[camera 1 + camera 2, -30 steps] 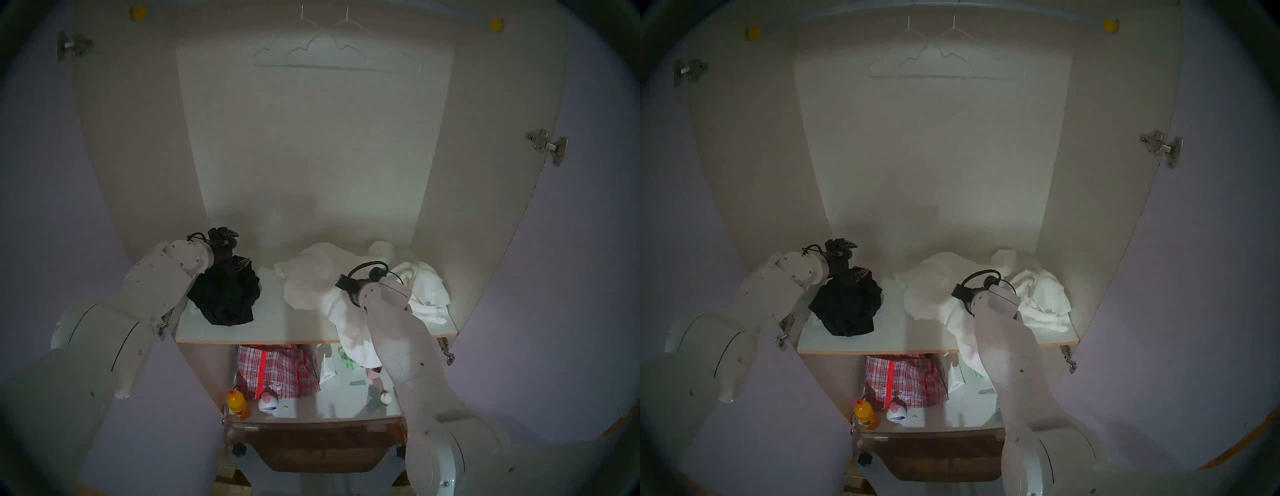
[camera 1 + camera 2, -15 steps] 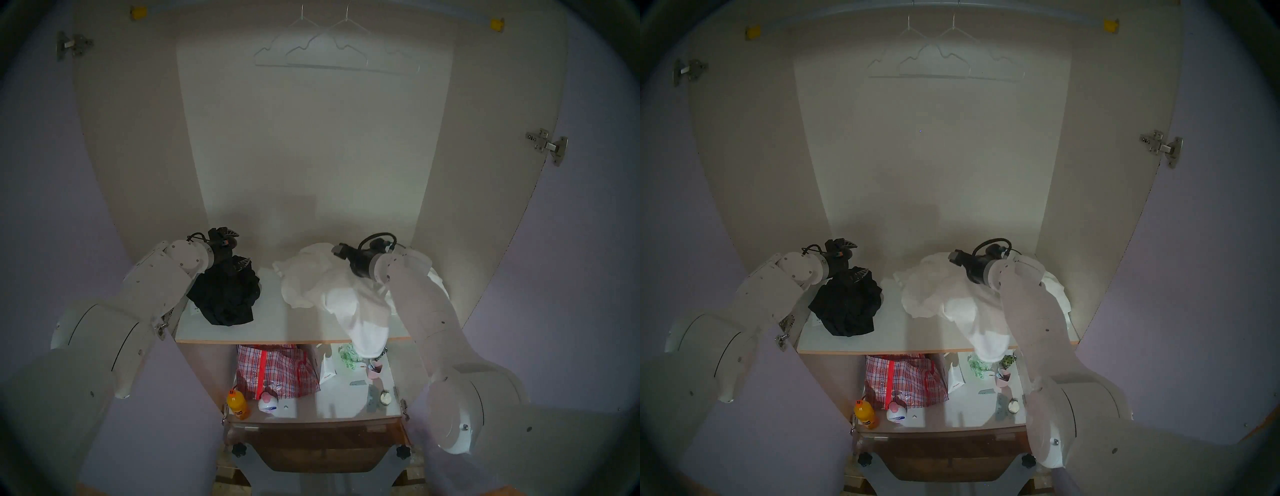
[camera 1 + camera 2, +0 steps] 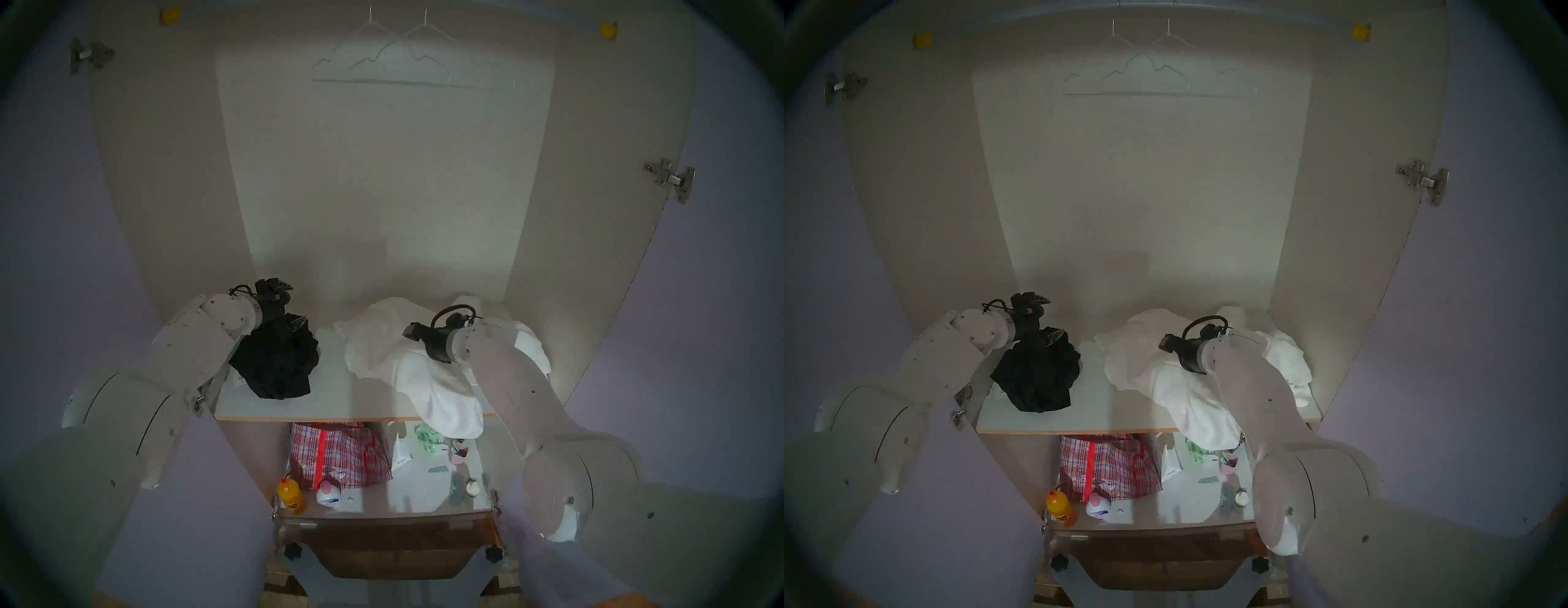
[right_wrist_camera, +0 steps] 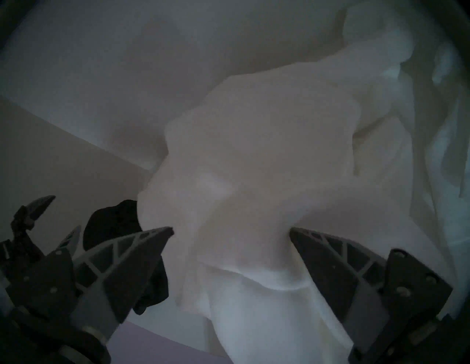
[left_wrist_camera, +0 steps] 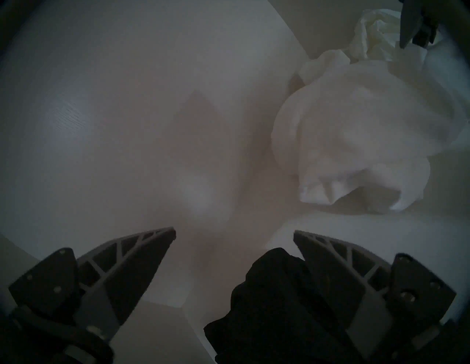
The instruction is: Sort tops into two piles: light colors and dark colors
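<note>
Setting: open wardrobe with a white upper shelf (image 3: 339,403), bare hangers (image 3: 403,63) on the rail above, and a lower shelf holding a red-checked bag (image 3: 335,454) and an orange bottle (image 3: 290,496).

Dark pile: one black top (image 3: 275,365), bunched at the shelf's left end, near the front edge.

Light pile: white tops (image 3: 382,339) heaped from mid-shelf to the right end; one white fold (image 3: 449,407) hangs over the front edge.

Change: over the last second the right arm moved only slightly over the heap; the hanging fold has shifted slightly along the edge but still droops. The left arm has not moved.

Meaning, as judged: both colours already lie apart; what remains is probably drawing the overhang fully onto the shelf.

Left gripper (image 5: 234,233): fingers spread, nothing between them; the black top lies against the inner side of one finger.

Right gripper (image 4: 231,231): fingers spread wide, white cloth bulging between them, not pinched.

Head views only: the overhang, both piles' spacing, the lower shelf.

Wrist views only: the finger gaps; the head views hide the right gripper's fingertips behind its wrist.
</note>
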You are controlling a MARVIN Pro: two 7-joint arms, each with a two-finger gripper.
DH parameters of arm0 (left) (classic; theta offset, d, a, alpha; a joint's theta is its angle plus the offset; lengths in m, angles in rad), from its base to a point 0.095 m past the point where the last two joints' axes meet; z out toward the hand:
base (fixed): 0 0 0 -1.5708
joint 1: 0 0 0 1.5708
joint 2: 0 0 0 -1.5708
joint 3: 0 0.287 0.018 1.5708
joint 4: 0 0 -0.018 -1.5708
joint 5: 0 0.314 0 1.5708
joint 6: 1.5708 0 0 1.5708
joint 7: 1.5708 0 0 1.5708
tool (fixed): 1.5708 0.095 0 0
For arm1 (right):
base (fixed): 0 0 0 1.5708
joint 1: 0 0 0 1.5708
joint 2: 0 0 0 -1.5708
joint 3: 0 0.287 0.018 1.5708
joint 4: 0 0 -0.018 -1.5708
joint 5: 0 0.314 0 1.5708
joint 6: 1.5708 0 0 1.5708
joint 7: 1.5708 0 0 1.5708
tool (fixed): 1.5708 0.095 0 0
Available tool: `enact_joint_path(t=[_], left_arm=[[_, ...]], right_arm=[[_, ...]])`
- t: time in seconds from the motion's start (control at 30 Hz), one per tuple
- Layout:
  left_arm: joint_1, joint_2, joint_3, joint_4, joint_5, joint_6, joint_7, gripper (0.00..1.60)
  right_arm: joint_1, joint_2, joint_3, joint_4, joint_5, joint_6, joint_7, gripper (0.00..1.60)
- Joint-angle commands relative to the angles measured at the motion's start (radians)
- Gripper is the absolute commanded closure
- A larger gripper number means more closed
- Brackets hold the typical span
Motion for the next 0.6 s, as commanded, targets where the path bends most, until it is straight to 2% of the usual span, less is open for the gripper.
enact_joint_path(t=[0.0,0.13,0.37,0.47,0.57], left_arm=[[-0.034,-0.002,-0.007,-0.02,-0.005,-0.002,0.002,0.0],[-0.033,-0.002,-0.007,-0.019,-0.004,-0.002,0.003,0.0],[-0.032,-0.002,-0.006,-0.018,-0.004,-0.003,0.005,0.0],[-0.032,-0.003,-0.006,-0.018,-0.004,-0.003,0.005,0.0],[-0.033,-0.003,-0.006,-0.018,-0.004,-0.003,0.004,0.0]], right_arm=[[0.079,-0.028,-0.009,0.105,-0.011,-0.071,-0.011,0.0],[0.109,-0.029,-0.018,0.196,-0.025,-0.135,-0.031,0.0],[0.153,-0.027,-0.037,0.309,-0.049,-0.173,-0.07,0.0],[0.164,-0.029,-0.044,0.315,-0.057,-0.197,-0.075,1.6],[0.185,-0.035,-0.072,0.296,-0.079,-0.229,-0.075,1.6]])
